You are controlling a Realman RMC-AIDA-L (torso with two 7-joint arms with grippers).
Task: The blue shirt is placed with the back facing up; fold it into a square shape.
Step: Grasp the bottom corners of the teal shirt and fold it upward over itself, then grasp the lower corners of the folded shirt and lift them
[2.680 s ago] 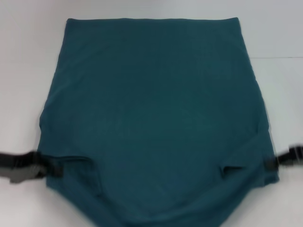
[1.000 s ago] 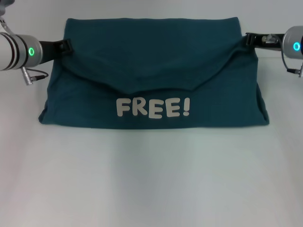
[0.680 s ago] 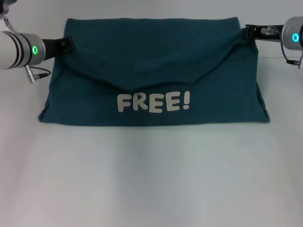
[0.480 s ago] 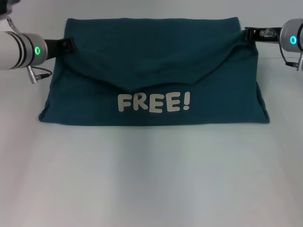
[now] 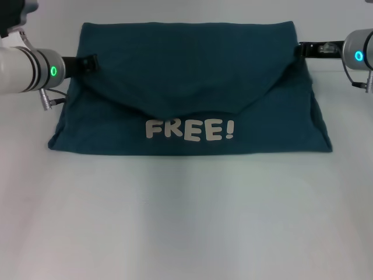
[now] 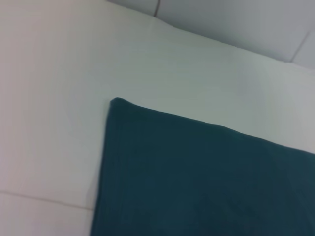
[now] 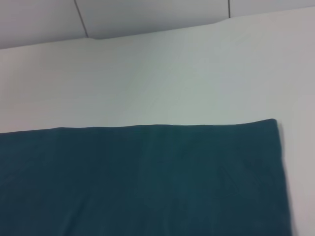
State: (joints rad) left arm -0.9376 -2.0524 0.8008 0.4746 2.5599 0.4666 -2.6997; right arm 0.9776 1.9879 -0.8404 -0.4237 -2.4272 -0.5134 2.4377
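Observation:
The blue shirt lies on the white table, its near half folded back over the far half, so the white "FREE!" lettering faces up near the front fold. The flap's edge sags in a curve just above the lettering. My left gripper is at the flap's left corner and my right gripper at its right corner, both low over the shirt's far part and shut on the cloth. The left wrist view and right wrist view show only the shirt's far corners, no fingers.
The white table stretches bare in front of the shirt and in narrow strips on both sides. Seam lines in the tiles past the table's edge show beyond the shirt in the right wrist view.
The near hem was lifted and carried over to the far side, turning the lettering up. In the last half second both grippers have sunk a little with the flap corners.

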